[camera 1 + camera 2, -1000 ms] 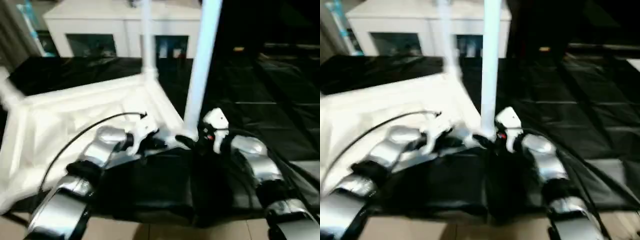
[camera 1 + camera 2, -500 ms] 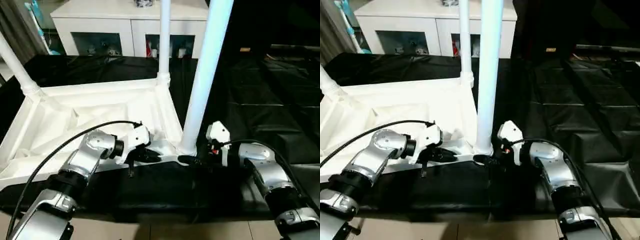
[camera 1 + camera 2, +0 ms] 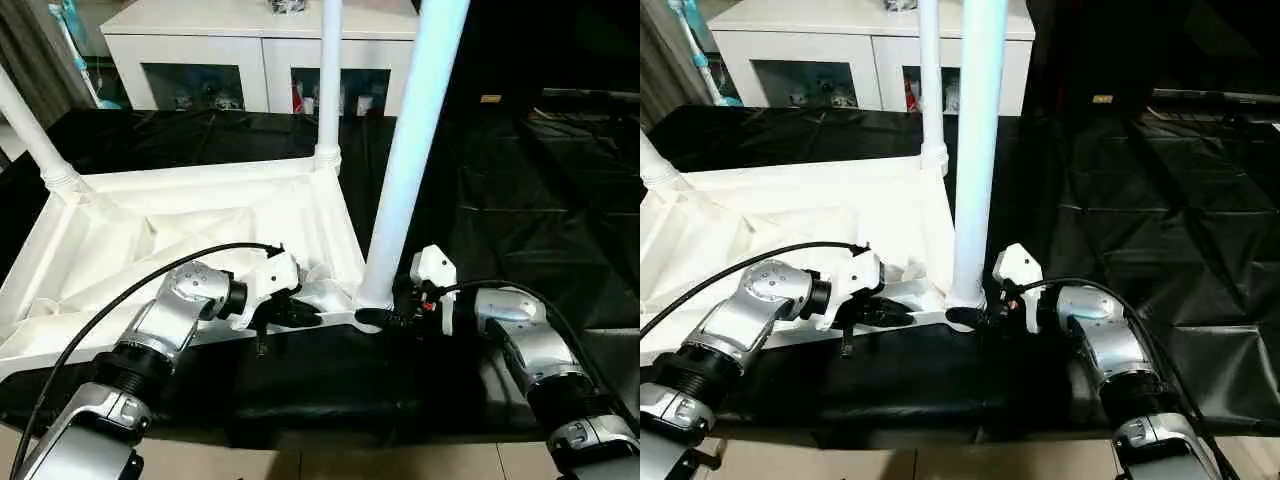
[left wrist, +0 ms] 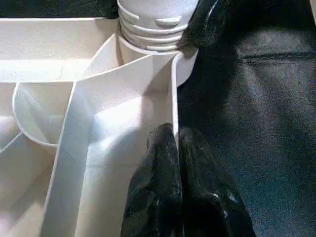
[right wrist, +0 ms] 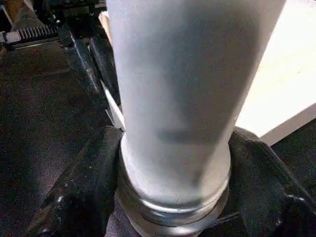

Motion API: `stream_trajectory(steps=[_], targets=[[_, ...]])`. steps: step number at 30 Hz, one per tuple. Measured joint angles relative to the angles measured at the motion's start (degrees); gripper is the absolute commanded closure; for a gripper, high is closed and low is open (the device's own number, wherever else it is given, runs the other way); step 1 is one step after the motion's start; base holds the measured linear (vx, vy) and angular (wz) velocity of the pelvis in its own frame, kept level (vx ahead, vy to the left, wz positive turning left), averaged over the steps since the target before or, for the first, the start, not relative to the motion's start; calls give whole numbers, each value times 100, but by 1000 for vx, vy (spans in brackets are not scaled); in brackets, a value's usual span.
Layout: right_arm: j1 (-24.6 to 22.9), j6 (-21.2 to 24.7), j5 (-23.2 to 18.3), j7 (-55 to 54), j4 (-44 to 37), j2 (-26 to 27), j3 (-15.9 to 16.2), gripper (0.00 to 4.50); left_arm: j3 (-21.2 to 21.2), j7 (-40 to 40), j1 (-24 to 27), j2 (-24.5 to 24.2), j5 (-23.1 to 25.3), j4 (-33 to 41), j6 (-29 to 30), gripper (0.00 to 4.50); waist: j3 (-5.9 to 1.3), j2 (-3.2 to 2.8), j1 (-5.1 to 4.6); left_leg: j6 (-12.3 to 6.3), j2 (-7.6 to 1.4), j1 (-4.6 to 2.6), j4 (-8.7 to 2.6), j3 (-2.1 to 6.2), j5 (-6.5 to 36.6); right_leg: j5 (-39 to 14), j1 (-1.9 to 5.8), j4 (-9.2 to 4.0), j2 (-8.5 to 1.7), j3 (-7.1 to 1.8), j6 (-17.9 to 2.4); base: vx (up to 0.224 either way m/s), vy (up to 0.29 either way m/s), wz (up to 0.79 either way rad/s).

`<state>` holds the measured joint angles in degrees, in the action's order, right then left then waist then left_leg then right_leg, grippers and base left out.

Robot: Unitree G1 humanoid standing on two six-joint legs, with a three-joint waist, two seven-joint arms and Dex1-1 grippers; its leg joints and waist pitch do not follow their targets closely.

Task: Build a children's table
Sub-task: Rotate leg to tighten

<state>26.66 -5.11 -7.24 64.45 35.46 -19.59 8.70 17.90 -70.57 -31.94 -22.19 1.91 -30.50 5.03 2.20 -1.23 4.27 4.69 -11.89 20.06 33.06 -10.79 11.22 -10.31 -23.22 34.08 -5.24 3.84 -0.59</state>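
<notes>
The children's table top [image 3: 180,215] lies upside down, ribbed side up, on black sheeting. Three white legs stand upright in its corner sockets: one at the near right [image 3: 410,170], one at the far right [image 3: 328,90], one at the far left [image 3: 35,140]. My left gripper [image 3: 300,315] is shut on the thin front rim [image 4: 174,98] just left of the near-right socket. My right gripper [image 3: 375,318] reaches in from the right, its fingers [image 5: 94,168] pressed on both sides of the near-right leg's ringed base [image 5: 173,197].
A white cabinet with glass doors [image 3: 260,50] stands behind the table. Black sheeting [image 3: 520,200] covers the surface to the right and back. A black padded edge [image 3: 330,380] runs along the front under both forearms.
The head camera has steadied and tilted slightly. My right gripper's fingers have closed in on the base of the near-right leg. The left gripper keeps its hold on the rim.
</notes>
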Motion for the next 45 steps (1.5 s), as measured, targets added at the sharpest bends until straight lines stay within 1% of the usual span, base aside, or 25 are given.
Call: stream_trajectory(steps=[2, 11, 14, 17, 20, 22, 24, 26, 31, 34, 40, 41, 42, 43, 45], targets=[[0, -1, -14, 4, 11, 6, 0, 176, 4, 0, 6, -8, 3, 29, 29, 450, 0, 0, -2, 0, 0, 0, 0, 0, 0, 0, 0, 0, 0, 0, 0, 0, 0, 0], [3, -4, -51, -16, 62, 37, -6, 178, 10, 1, 6, -20, 2, 41, 81, 450, 0, -1, -11, 0, 0, -1, 2, 0, 0, 0, 0, 4, 0, 0, 0, 0, 0, 0], [20, -36, -16, -179, 146, 118, -18, 178, -7, 57, 2, -20, 6, 19, 110, 450, -1, -1, -44, 0, 0, -4, 6, 1, 0, 1, 2, 9, 0, -1, -1, 0, 0, 0], [121, -138, 82, -668, 371, 306, -36, 178, -73, 271, -83, 41, 25, -154, 224, 450, -1, 0, -114, 30, 2, -12, 17, 2, 17, 10, 7, 18, 0, -6, -11, 0, 0, 0], [265, -83, 183, -1697, 675, 706, -235, 178, -175, 771, -366, 362, 115, -629, 348, 450, -4, -1, -162, 33, 4, -17, 22, 5, 17, 25, 11, 13, -2, -8, -19, 0, 0, 0], [308, 64, 222, -2440, 804, 1002, -459, 178, -255, 1268, -568, 690, 172, -1018, 403, 450, -5, -1, -163, 33, 9, -18, 26, 7, 17, 24, 19, 9, -3, -14, -16, 0, 0, 0], [412, 190, 244, -3006, 915, 1169, -600, 179, -308, 1634, -729, 921, 178, -1280, 481, 450, -5, -1, -164, 33, 13, -14, 30, 7, 17, 24, 20, 4, -5, -17, -14, 0, 0, 0], [617, 323, 247, -3760, 1163, 1421, -810, 180, -406, 2075, -946, 1205, 177, -1626, 577, 450, -5, 0, -174, 32, 12, -11, 44, 9, 17, 21, 21, 3, -5, -17, -5, 0, 0, 0], [1111, 448, 255, -5061, 1762, 1734, -1089, 180, -525, 2903, -1393, 1707, 206, -2356, 574, 450, -5, 1, -179, 32, 13, -8, 51, 13, 17, 20, 23, -4, -5, -16, -3, 0, 0, 0], [1247, 475, 337, -5410, 1919, 1795, -1114, 180, -561, 3099, -1530, 1833, 239, -2647, 472, 450, -8, -3, -166, 32, 13, -9, 48, 18, 17, 20, 30, -4, -5, -13, -2, 0, 0, 0], [1376, 467, 368, -5527, 2104, 1835, -1148, 180, -561, 3107, -1616, 1851, 284, -2883, 291, 450, -17, -13, -151, 32, 13, -10, 46, 23, 17, 22, 34, -3, -5, -11, -3, 0, 0, 0], [1377, 454, 374, -5530, 2114, 1837, -1157, 124, -559, 3107, -1625, 1853, 287, -2907, 266, 450, -17, -13, -151, 32, 13, -10, 46, 23, 17, 21, 34, -3, -5, -10, -3, 0, 0, 0], [1380, 430, 387, -5530, 2132, 1837, -1160, 124, -559, 3107, -1637, 1852, 297, -2951, 215, 450, -17, -13, -150, 32, 13, -10, 46, 23, 17, 21, 34, -4, -5, -10, -2, 0, 0, 0], [1382, 392, 389, -5519, 2152, 1843, -1162, 110, -560, 3107, -1654, 1850, 303, -3006, 162, 450, -17, -13, -150, 32, 13, -11, 44, 23, 17, 20, 34, -4, -5, -10, -1, 0, 0, 0], [1382, 326, 392, -5509, 2170, 1869, -1157, 104, -559, 3104, -1666, 1835, 342, -3055, 74, 450, -17, -15, -155, 32, 13, -11, 42, 24, 17, 19, 33, -5, -5, -10, 1, 0, 0, 0]])
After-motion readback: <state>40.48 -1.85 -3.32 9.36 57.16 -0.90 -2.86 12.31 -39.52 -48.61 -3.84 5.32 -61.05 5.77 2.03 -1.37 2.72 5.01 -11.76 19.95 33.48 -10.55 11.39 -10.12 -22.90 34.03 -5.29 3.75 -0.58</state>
